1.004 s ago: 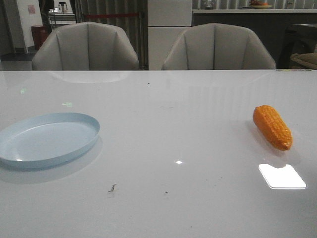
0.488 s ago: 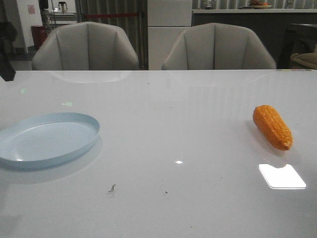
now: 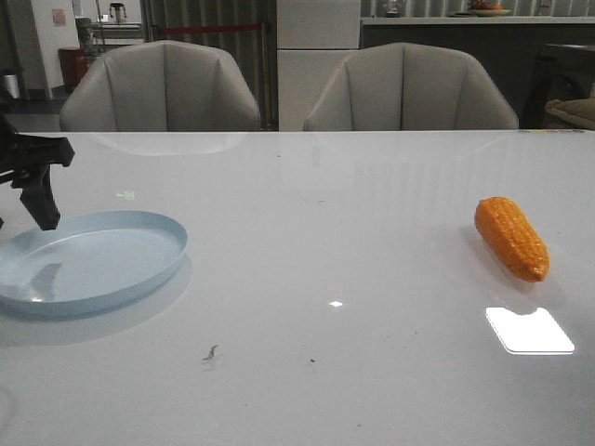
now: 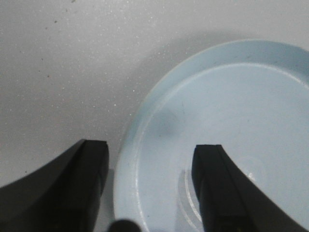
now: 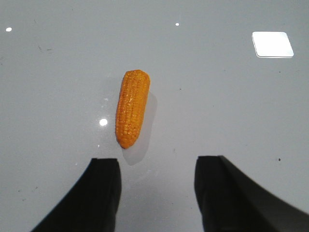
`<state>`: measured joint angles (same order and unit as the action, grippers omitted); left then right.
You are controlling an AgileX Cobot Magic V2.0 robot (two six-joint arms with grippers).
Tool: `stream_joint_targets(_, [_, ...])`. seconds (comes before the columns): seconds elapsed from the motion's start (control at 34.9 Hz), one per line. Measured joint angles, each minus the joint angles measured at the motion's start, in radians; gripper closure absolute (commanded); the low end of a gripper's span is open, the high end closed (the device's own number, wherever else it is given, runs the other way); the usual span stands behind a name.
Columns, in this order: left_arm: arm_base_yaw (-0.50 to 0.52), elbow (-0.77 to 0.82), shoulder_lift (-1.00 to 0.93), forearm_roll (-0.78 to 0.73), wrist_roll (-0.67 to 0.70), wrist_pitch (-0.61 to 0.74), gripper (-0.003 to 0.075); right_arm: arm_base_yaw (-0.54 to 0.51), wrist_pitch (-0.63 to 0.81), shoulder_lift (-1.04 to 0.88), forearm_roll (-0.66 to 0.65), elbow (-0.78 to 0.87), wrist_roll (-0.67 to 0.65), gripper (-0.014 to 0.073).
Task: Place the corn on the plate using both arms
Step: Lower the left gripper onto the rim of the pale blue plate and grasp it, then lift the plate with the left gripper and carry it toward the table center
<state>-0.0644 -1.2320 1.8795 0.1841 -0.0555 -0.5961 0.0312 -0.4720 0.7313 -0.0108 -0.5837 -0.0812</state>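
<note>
The orange corn (image 3: pixel 511 237) lies on the white table at the right, tapered end toward the front; it also shows in the right wrist view (image 5: pixel 132 108). My right gripper (image 5: pixel 157 166) is open and empty, above the table just short of the corn's end, and is out of the front view. The pale blue plate (image 3: pixel 102 265) sits empty at the left. My left gripper (image 3: pixel 26 218) hovers over the plate's far left rim. In the left wrist view it (image 4: pixel 152 154) is open and empty, one finger outside the plate (image 4: pixel 231 96) and one over it.
Two grey chairs (image 3: pixel 163 88) (image 3: pixel 409 88) stand beyond the table's far edge. A bright light reflection (image 3: pixel 528 330) lies in front of the corn. A small dark speck (image 3: pixel 211 352) lies on the table near the front middle.
My left gripper has come into the front view from the left and now hangs over the plate's rim. The corn and the plate have not moved.
</note>
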Motion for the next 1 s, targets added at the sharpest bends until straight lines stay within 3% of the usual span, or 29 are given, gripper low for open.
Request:
stream_joint_targets(0.37, [0.0,0.0,0.057,0.0,0.0,0.009,0.028,0.0,-0.001,0.0,0.0,0.0,0.0,0.0137])
stream_joint_targets(0.66, [0.0,0.0,0.057,0.0,0.0,0.01,0.0561,0.0,-0.001,0.0,0.0,0.0,0.0,0.0137])
stream_joint_targets(0.83, [0.0,0.0,0.057,0.0,0.0,0.01,0.0629,0.0,-0.001,0.0,0.0,0.0,0.0,0.0137])
stream_joint_targets(1.0, [0.0,0.0,0.057,0.0,0.0,0.01,0.0627,0.0,-0.001,0.0,0.0,0.0,0.0,0.0137])
